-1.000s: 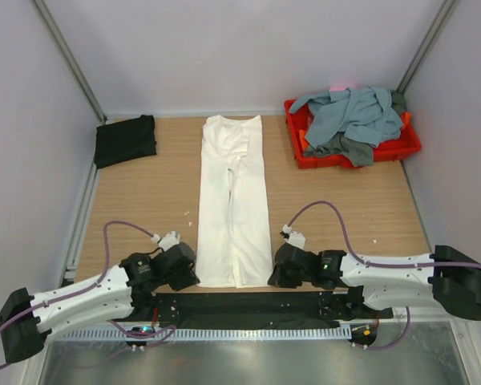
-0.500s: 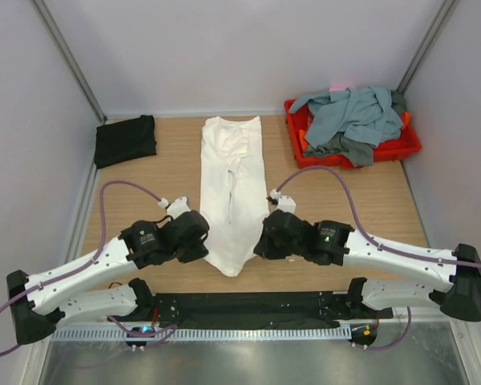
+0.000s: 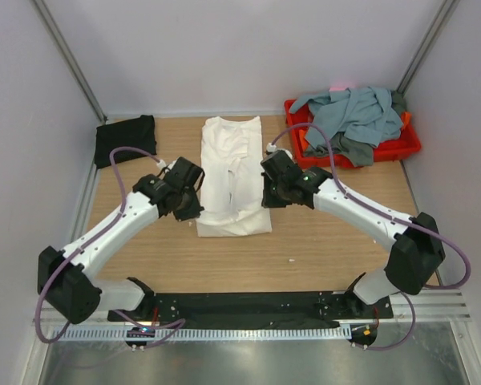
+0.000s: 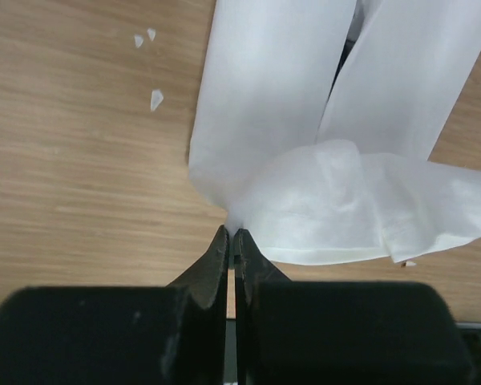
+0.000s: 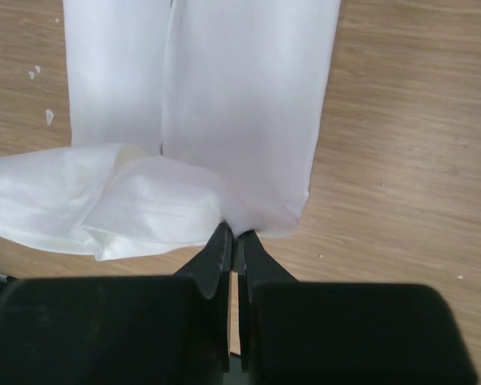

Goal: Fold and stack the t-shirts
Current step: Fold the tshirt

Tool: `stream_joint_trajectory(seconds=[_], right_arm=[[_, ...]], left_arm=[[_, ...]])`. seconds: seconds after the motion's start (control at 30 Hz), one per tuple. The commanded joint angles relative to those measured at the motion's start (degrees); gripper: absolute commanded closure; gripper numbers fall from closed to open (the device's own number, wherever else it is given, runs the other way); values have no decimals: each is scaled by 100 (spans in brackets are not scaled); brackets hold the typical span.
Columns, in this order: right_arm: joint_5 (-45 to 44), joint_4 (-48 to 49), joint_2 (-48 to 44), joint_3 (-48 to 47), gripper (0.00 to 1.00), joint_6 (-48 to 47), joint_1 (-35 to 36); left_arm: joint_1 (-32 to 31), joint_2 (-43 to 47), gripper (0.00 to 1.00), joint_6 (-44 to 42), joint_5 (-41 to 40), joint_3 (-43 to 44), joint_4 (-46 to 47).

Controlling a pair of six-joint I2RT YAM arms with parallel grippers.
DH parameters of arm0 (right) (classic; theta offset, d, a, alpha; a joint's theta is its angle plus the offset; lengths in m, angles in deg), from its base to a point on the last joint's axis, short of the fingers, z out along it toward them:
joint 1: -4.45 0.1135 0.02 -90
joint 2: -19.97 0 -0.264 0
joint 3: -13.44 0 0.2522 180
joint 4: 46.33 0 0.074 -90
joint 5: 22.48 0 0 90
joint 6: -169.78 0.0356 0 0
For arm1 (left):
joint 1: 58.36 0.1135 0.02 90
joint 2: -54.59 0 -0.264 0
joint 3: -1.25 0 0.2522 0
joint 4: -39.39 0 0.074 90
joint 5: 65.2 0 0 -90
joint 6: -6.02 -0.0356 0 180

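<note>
Fold in progress on the white shirt [image 3: 232, 156], which lies as a long narrow strip down the middle of the table [image 3: 345, 224], collar end at the far side. The left gripper [image 4: 231, 237] is pinched tight on the near left corner of the hem, and the right gripper [image 5: 231, 234] is pinched the same way on the near right corner. In both wrist views the cloth bunches right at the fingertips. From above, the lifted hem hangs doubled back over the lower part of the strip, with the crease toward the near side. The black shirt [image 3: 125, 139] sits folded at the far left. The grey-blue shirt [image 3: 349, 112] and a dark grey shirt [image 3: 351, 149] are heaped in the red tray [image 3: 402, 149] at the far right. Judgement: the hem needs to reach only about the middle of the strip. To do it well, both arms should advance at an equal pace and height so the hem stays square to the strip, then lower until the cloth rests flat before letting go. Risk: thin bites on the corners could slip, or one side leading could skew the fold.
</note>
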Motion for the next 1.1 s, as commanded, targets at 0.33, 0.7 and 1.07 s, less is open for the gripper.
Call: stream_joint_trajectory(seconds=[0.33,0.7,1.07], right_arm=[[624,-84,1434,-1762,99,-1129,-1105],[1124,-171,2559,-2782,99,-1349,-1483],[1300,-338,3683,-3801,99,-1402,-1773]], left_arm=[[899,-2264,100,-1201,771,1826,594],[1312,-3477,100,-1412,657,3303,181],[1699,-4496,100,-1632,850,4120,76]])
